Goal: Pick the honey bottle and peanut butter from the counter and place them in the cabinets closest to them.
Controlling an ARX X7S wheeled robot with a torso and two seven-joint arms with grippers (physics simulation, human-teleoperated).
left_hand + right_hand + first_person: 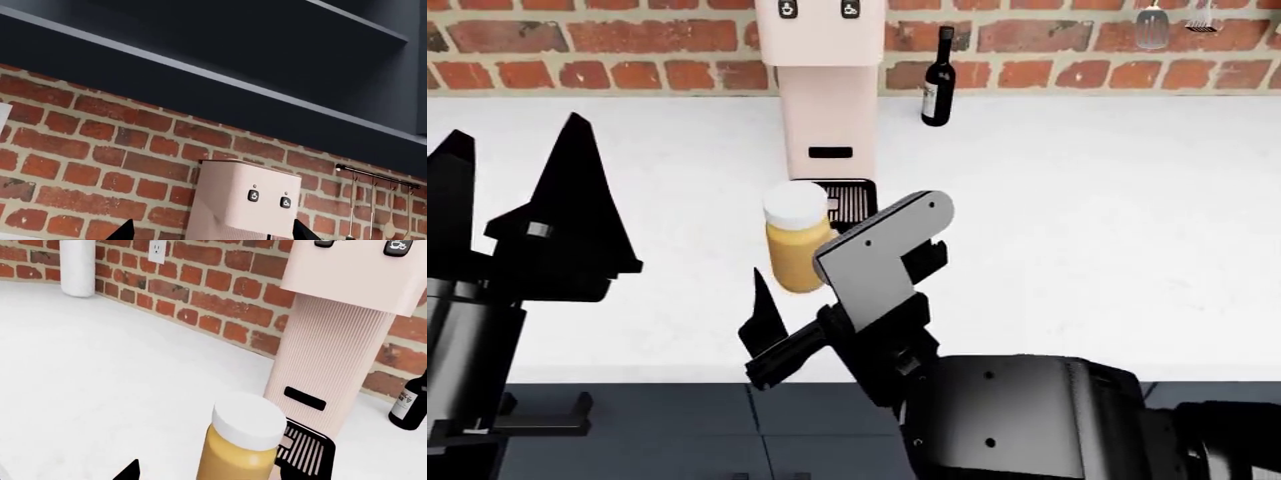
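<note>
A jar [798, 245] with a white lid and golden-tan contents stands on the white counter [1094, 220], just in front of the coffee machine's drip tray. I cannot tell whether it is the honey bottle or the peanut butter. My right gripper [814, 295] is open, and in the right wrist view the jar [240, 450] sits between its fingertips [130, 471]. Whether they touch it I cannot tell. My left gripper [514, 170] is open and empty, raised at the left with its fingers pointing up. The left wrist view looks up at dark wall cabinets [200, 55] past that gripper [213, 235].
A pale pink coffee machine [827, 90] stands against the brick wall. A dark wine bottle [937, 85] is to its right. A white paper towel roll [78, 267] and a wall outlet [157, 250] lie further left. Utensils hang on a rail [377, 175] at the right.
</note>
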